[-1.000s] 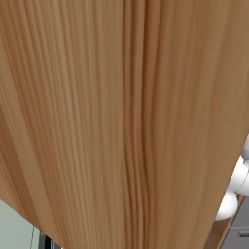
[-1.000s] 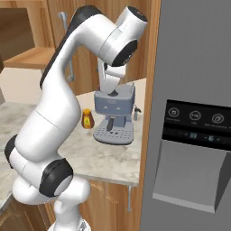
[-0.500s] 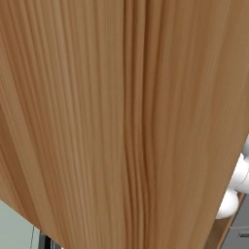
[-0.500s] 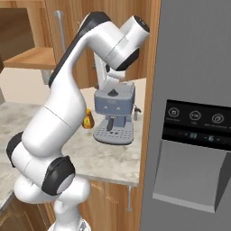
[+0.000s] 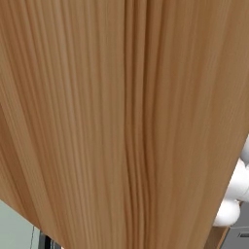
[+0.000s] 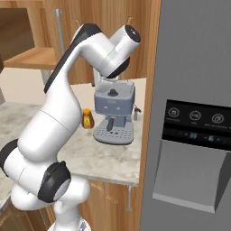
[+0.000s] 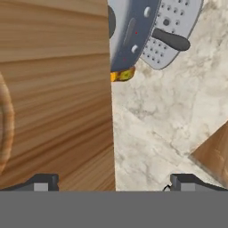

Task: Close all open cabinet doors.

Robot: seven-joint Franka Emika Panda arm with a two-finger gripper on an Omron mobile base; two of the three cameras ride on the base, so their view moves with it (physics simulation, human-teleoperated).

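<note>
Glossy white arm [image 6: 54,122] w/ black joint bands.

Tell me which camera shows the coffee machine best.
The right base view: the coffee machine stands whole on the marble counter, front and drip tray visible. The hand view catches only part of it from above, beside a wooden door. The left base view faces wood grain.

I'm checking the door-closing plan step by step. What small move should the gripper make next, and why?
Probably ease the gripper sideways against the cabinet door. Its fingertips stand apart, open, straddling the door's free edge above the marble counter, with the coffee machine beyond, so a push should swing it shut.
</note>
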